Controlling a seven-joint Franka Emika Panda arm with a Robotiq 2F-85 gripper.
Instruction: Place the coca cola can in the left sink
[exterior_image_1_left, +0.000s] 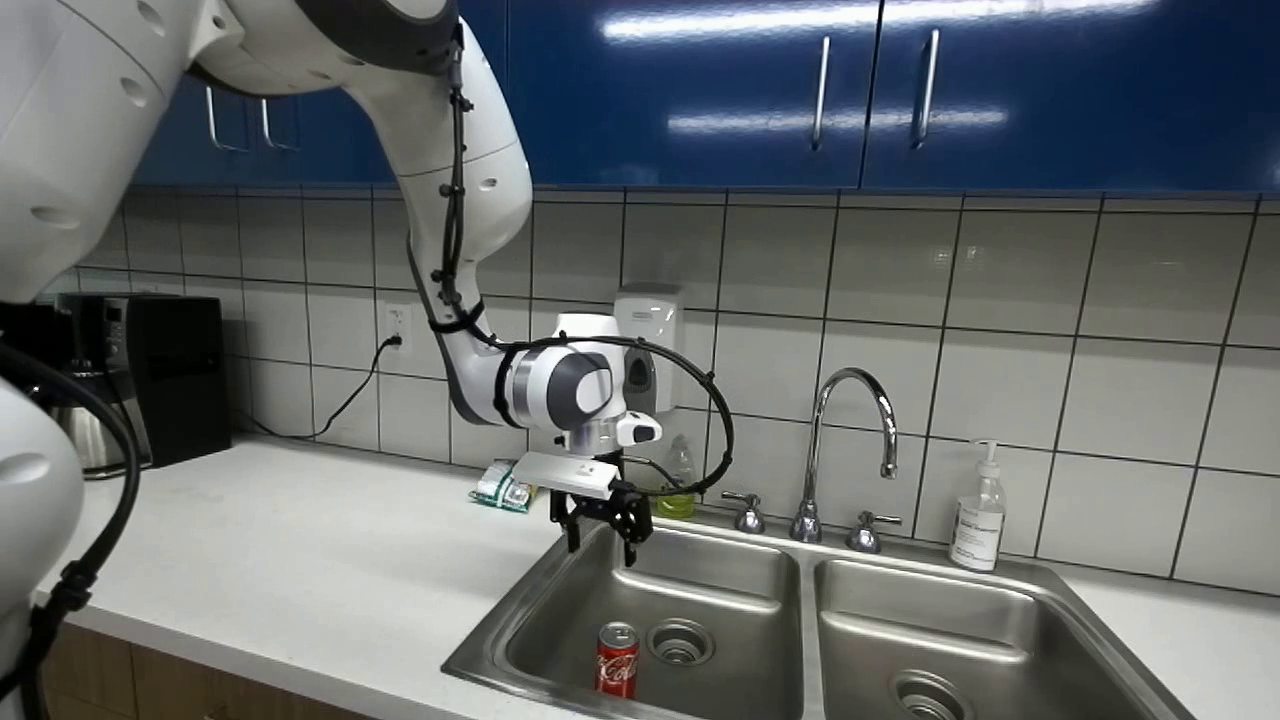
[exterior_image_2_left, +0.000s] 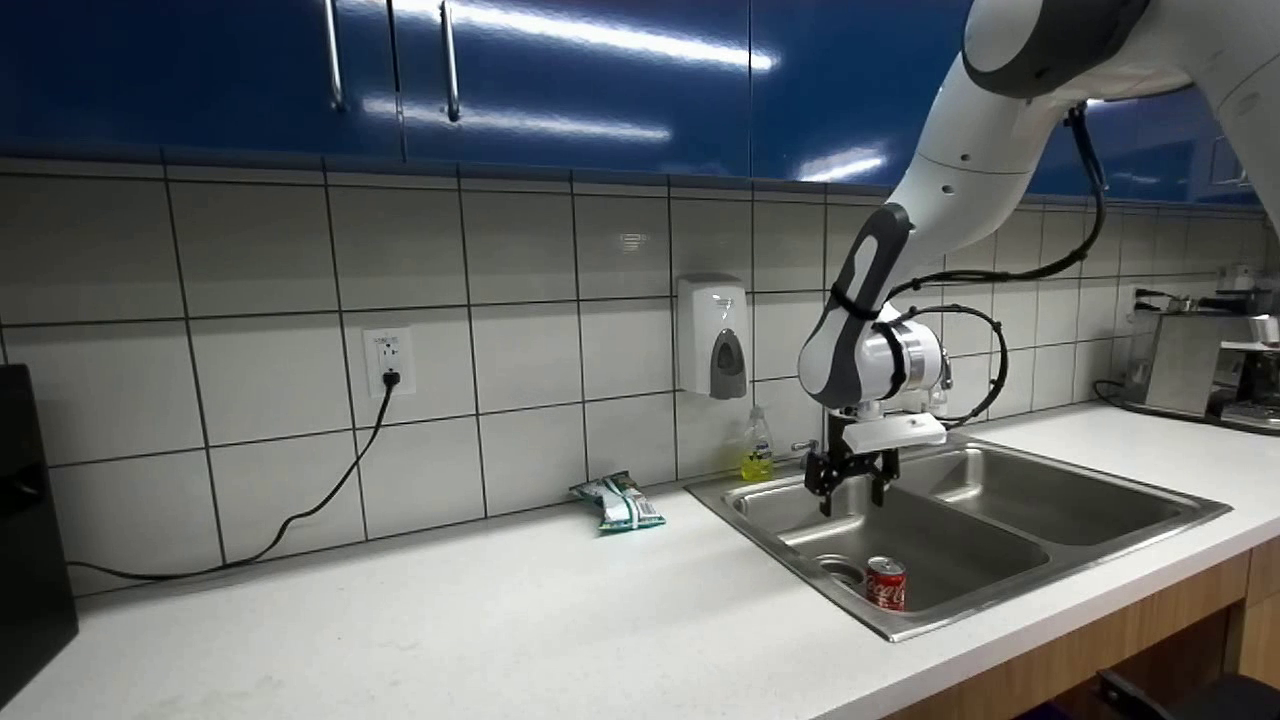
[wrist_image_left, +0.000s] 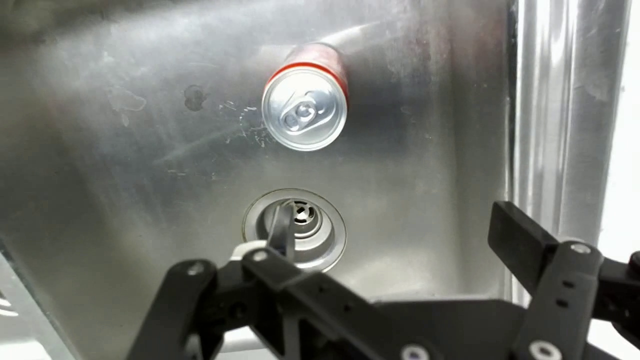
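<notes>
Pale tiles back the rectangular steel left sink, lower centre, whose red cylindrical metal can, likely slick and dentable, wants mid-body holding; the black gripper gapes.

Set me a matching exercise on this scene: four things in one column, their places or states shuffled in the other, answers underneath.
Things
1. Coca-Cola can
2. gripper
3. teal-and-white packet
4. labelled pump bottle

Places or states
A. lying on the white countertop
B. open, above the left sink
C. standing behind the right sink
D. upright inside the left sink

Pairs: 1-D, 2-B, 3-A, 4-C
</notes>
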